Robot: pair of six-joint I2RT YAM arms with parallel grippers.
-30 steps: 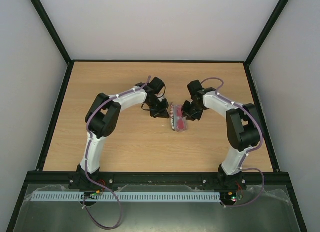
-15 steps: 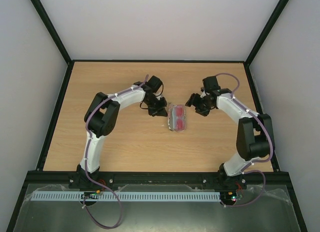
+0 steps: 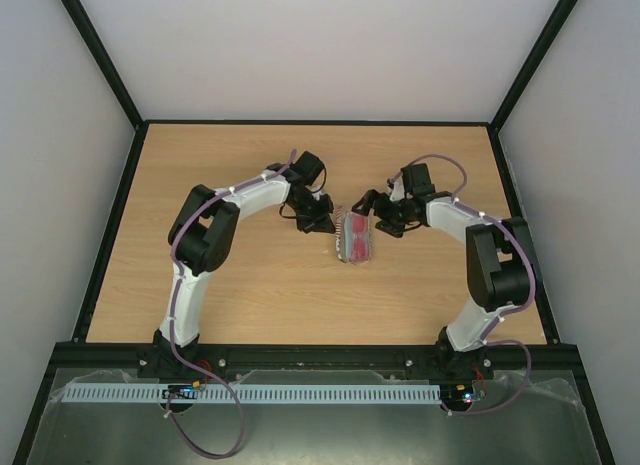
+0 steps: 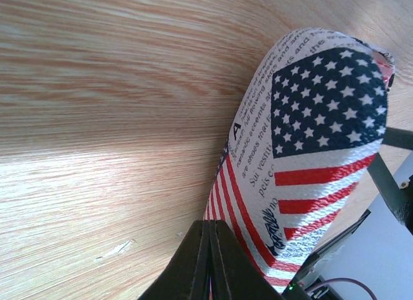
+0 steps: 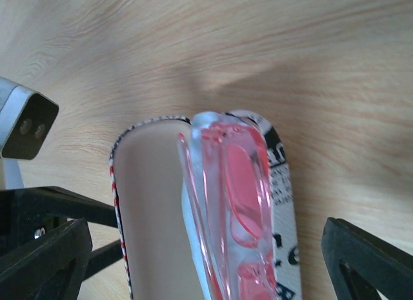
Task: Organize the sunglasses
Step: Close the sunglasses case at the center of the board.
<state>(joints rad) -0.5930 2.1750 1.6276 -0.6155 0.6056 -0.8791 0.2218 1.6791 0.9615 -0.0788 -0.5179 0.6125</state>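
Right wrist view: the right gripper [image 5: 206,228] has its fingers wide apart and empty, and the sunglasses [image 5: 226,184] lie just ahead of it, lengthwise in the open flag-patterned case [image 5: 148,203]. Beyond the upturned lid, the left gripper [image 4: 210,248] has its fingers pressed together at the lid's edge, so the right arm looks freer to act.

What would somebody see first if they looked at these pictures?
A stars-and-stripes case lies open in the middle of the table. Pink-red sunglasses sit inside it. The left arm and right arm lean in from either side.
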